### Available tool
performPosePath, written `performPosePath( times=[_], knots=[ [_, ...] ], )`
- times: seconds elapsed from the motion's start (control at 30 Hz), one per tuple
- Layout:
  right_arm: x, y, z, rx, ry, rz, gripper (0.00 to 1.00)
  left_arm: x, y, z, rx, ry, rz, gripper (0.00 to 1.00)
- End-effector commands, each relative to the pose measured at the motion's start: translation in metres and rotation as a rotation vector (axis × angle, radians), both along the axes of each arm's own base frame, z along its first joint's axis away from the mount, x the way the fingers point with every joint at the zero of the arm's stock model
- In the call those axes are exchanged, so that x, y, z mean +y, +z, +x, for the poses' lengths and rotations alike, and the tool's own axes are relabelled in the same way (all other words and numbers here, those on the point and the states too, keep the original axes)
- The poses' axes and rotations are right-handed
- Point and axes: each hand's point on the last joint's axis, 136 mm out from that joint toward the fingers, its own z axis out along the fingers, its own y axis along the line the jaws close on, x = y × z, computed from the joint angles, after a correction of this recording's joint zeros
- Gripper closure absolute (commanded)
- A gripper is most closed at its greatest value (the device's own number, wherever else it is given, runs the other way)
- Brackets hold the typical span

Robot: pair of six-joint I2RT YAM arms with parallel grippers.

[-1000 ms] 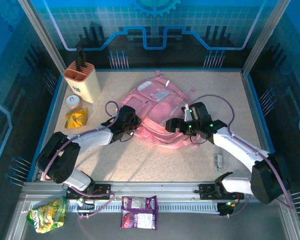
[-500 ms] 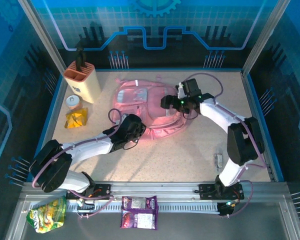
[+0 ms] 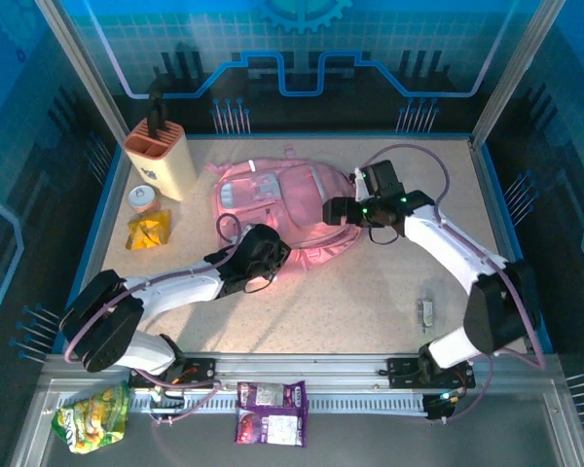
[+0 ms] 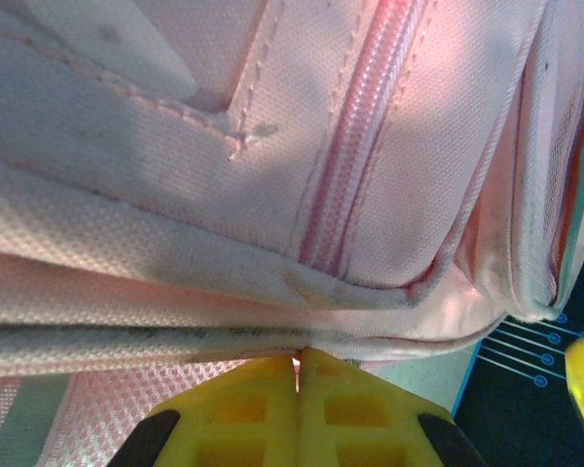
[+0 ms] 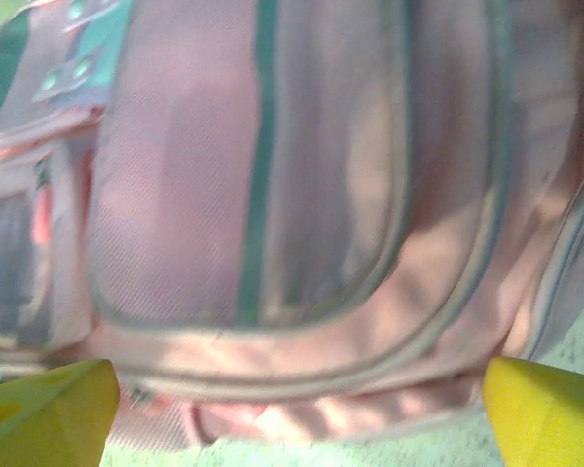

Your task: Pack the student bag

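Here, in the top external view, the student bag lies on the far middle of the worktop, directly between the two tools. The left tool sits at the bag's near edge with its fingers clenched. The right tool is at the bag's other side, its jaws spread wide and pointing at the pink fabric. Beyond the left tool and off to its left stand a tan knife block, a small jar and a yellow packet, all well apart from the bag. A small object, too small to tell, lies on the worktop behind the right tool, nearer the arm bases. From the left wrist, the left tool has its yellow fingers pressed together, and the bag's folded hem runs into the seam at their tips, so it is grasping the bag; a zip runs away just ahead of it. From the right wrist, the right tool is released, one yellow finger in each lower corner, with the bag's panel just ahead of it and nothing held.
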Motion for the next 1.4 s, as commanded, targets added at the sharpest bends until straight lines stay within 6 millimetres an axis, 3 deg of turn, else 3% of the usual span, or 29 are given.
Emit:
performPosePath(
  times=[0.0,0.17,0.27,0.47,0.6,0.77,1.0,1.07,1.37],
  knots=[
    [0.017,0.002,-0.035,0.009,0.057,-0.032,0.05,-0.031,0.031,0.009,-0.068,-0.059,-0.139,1.0],
    [0.041,-0.004,-0.073,-0.037,0.073,-0.027,0.14,-0.036,0.039,0.006,-0.084,-0.078,-0.141,1.0],
    [0.054,-0.01,-0.084,-0.076,0.09,-0.026,0.27,-0.033,0.041,0.004,-0.088,-0.072,-0.124,1.0],
    [0.062,-0.03,-0.072,-0.123,0.099,-0.076,0.51,-0.026,0.042,0.001,-0.092,-0.055,-0.119,1.0],
    [0.073,-0.038,-0.065,-0.146,0.133,-0.069,0.58,-0.01,0.035,-0.004,-0.063,-0.024,-0.049,1.0],
    [0.08,-0.06,-0.059,-0.096,0.119,-0.116,0.55,0.001,0.012,-0.013,0.016,0.021,-0.029,1.0],
    [0.094,-0.074,-0.051,-0.104,0.132,-0.162,0.54,0.019,-0.01,-0.021,0.07,0.108,-0.023,0.99],
    [0.096,-0.075,-0.048,-0.111,0.132,-0.189,0.49,0.023,-0.012,-0.024,0.073,0.118,-0.028,0.99],
    [0.086,-0.086,-0.029,-0.113,0.031,-0.351,0.53,0.033,-0.028,-0.025,0.109,0.163,0.004,0.94]
  ],
)
